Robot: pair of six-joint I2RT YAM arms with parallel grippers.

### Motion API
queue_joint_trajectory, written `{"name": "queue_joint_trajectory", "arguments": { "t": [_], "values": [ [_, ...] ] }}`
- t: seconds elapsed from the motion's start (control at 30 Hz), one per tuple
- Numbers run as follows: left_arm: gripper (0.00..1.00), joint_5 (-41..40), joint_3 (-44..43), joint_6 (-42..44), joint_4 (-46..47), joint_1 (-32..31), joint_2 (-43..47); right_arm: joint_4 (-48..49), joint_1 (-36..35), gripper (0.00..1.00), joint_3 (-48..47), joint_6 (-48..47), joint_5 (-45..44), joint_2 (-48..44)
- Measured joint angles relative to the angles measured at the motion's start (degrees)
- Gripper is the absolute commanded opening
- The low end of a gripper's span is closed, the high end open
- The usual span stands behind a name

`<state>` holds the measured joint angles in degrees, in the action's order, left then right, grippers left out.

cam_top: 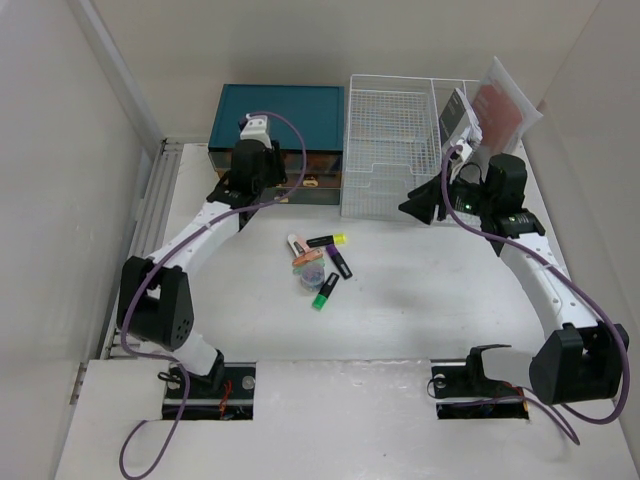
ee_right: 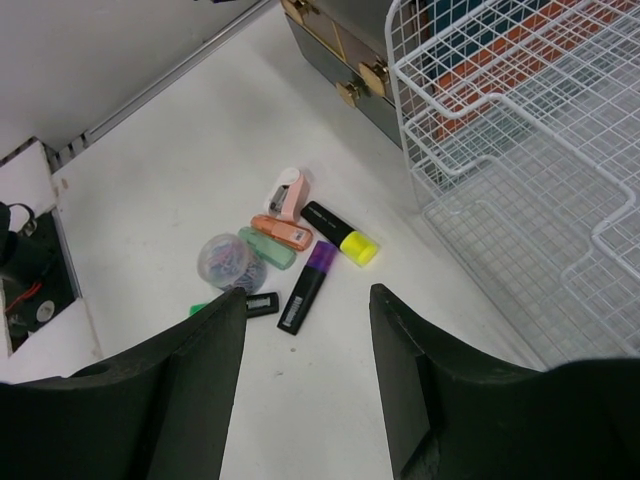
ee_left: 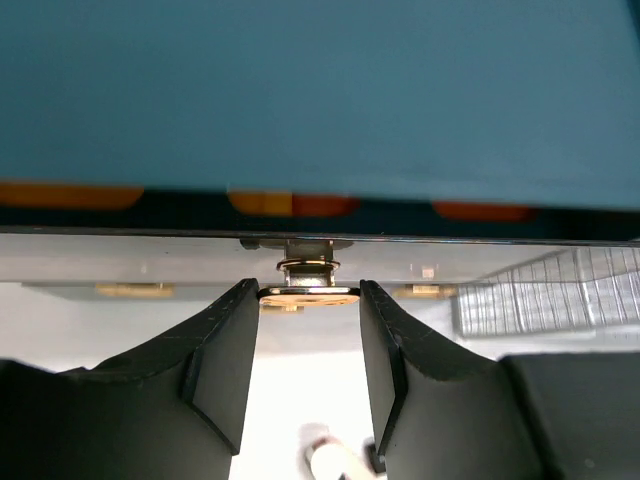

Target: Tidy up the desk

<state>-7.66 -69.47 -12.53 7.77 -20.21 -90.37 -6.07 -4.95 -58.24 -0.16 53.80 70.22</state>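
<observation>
The white desk point(cam_top: 420, 300) carries a small pile: a yellow-capped highlighter point(cam_top: 327, 240), a purple one point(cam_top: 340, 263), a green one point(cam_top: 325, 292), an orange one point(cam_top: 306, 258) and a clear jar of paper clips point(cam_top: 313, 275). My left gripper point(cam_top: 280, 192) is at the front of the teal drawer box point(cam_top: 290, 115); in the left wrist view its jaws point(ee_left: 308, 296) touch both sides of a gold drawer knob point(ee_left: 308, 294). My right gripper point(cam_top: 420, 208) is open and empty above the desk, right of the pile point(ee_right: 308, 292).
A white wire-mesh file rack point(cam_top: 390, 130) stands at the back, right of the drawer box, with a packet point(cam_top: 505, 105) leaning in its right bay. The right wrist view shows the rack point(ee_right: 520, 150) and three more gold knobs point(ee_right: 375, 75).
</observation>
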Motion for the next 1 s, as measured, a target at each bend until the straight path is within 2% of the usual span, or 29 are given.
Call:
{"name": "queue_joint_trajectory", "arguments": {
  "t": [0.5,0.57,0.6,0.63,0.73,0.83,0.9,1.0],
  "values": [
    [0.27,-1.77,10.49,-1.84,-4.94,-3.21,13.07,-0.02,0.00,0.58,0.00,0.00,1.60,0.81],
    [0.36,-2.05,11.41,-1.97,-5.25,-3.61,14.03,-0.02,0.00,0.58,0.00,0.00,1.73,0.87],
    [0.46,-2.19,11.76,-1.99,-5.31,-3.76,14.38,0.00,0.00,0.60,0.00,0.02,1.73,0.96],
    [0.60,-2.36,12.02,-2.14,-5.33,-3.82,14.71,0.00,0.00,0.60,0.00,-0.02,1.79,1.05],
    [0.84,-2.32,12.81,-2.60,-7.08,-4.11,15.54,-0.02,-0.20,0.66,0.00,-0.33,1.92,1.18],
    [0.92,-1.97,12.90,-2.82,-8.55,-4.20,15.87,-0.15,-1.53,0.71,0.00,-1.46,1.95,1.18],
    [0.93,-1.33,12.90,-2.93,-9.33,-4.20,16.52,-1.36,-3.28,0.76,0.00,-3.61,1.60,1.18],
    [0.94,0.13,12.90,-3.04,-10.80,-4.20,19.21,-5.40,-6.99,0.78,-0.52,-9.07,-0.20,1.64]
  ]
}}
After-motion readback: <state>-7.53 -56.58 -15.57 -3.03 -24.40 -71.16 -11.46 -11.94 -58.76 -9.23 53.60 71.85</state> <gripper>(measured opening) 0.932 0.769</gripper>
